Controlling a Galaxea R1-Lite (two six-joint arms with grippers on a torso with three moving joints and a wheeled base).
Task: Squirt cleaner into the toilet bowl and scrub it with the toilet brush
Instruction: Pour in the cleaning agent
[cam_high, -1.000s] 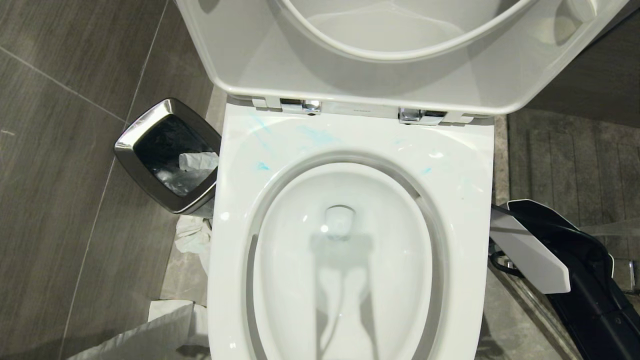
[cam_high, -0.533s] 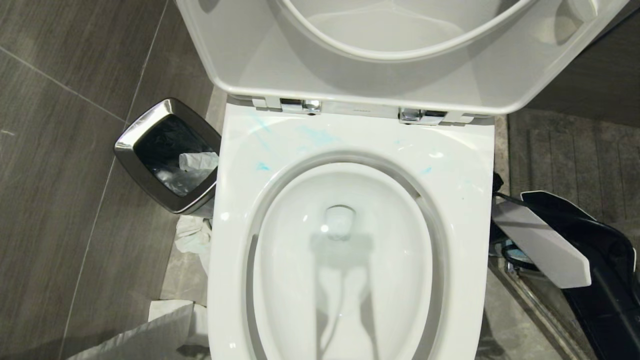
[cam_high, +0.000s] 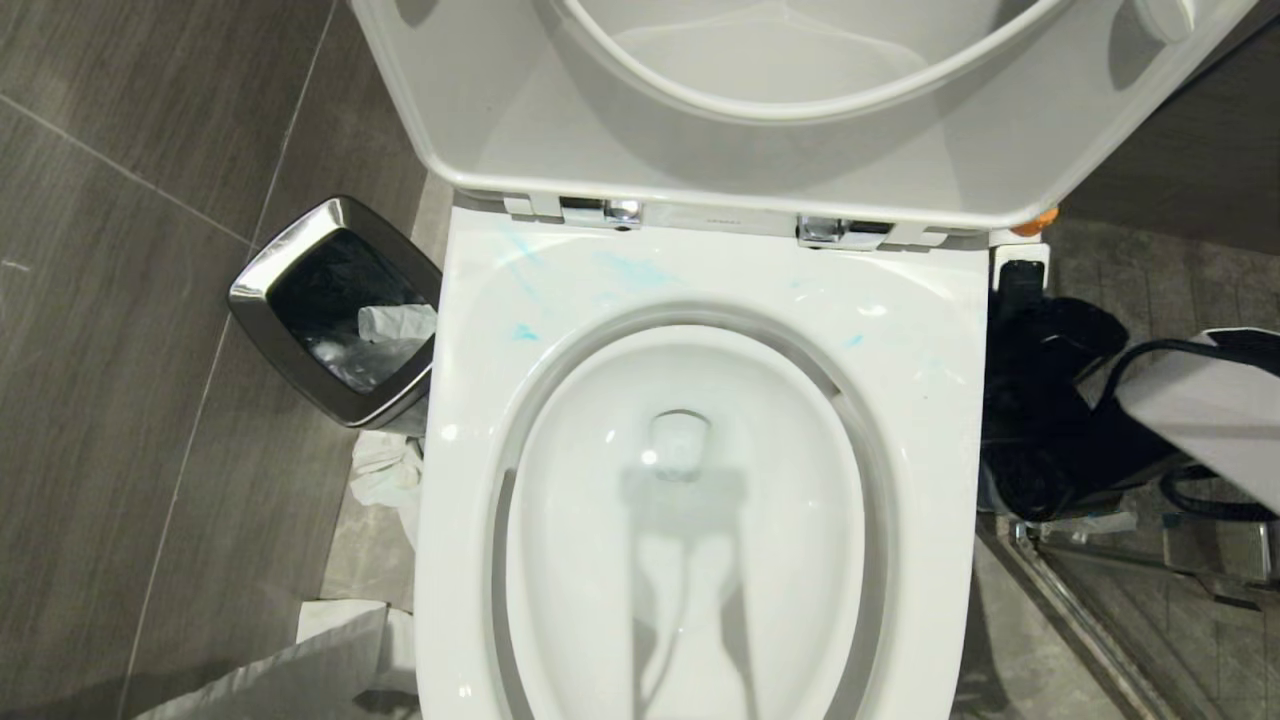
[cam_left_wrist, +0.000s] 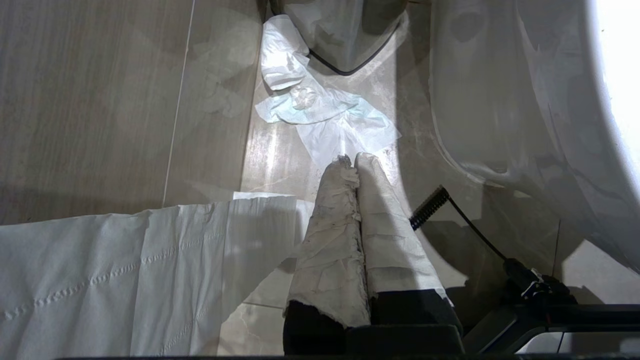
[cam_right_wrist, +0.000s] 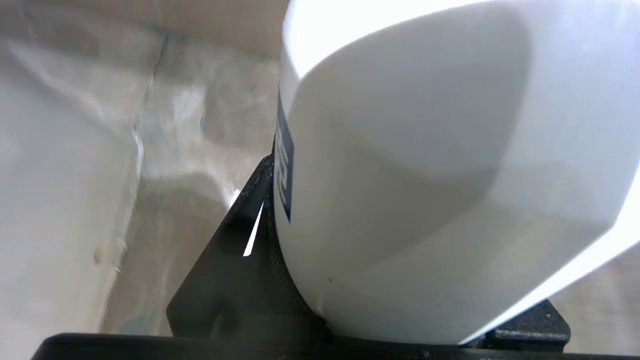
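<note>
While the right tool (cam_right_wrist: 300, 260) pinches the cleaner (cam_right_wrist: 425, 175) beside the toilet bowl (cam_high: 690, 520), carry it level over the rim before squeezing; left tool (cam_left_wrist: 352, 165) is pressed together.

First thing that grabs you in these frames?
The open white ceramic toilet bowl fills the head view, blue-teal smears on its rim near the hinges. Beside its right edge, the right gripper holds a white plastic cleaner bottle. A steel-rimmed black waste bin stands at left.
</note>
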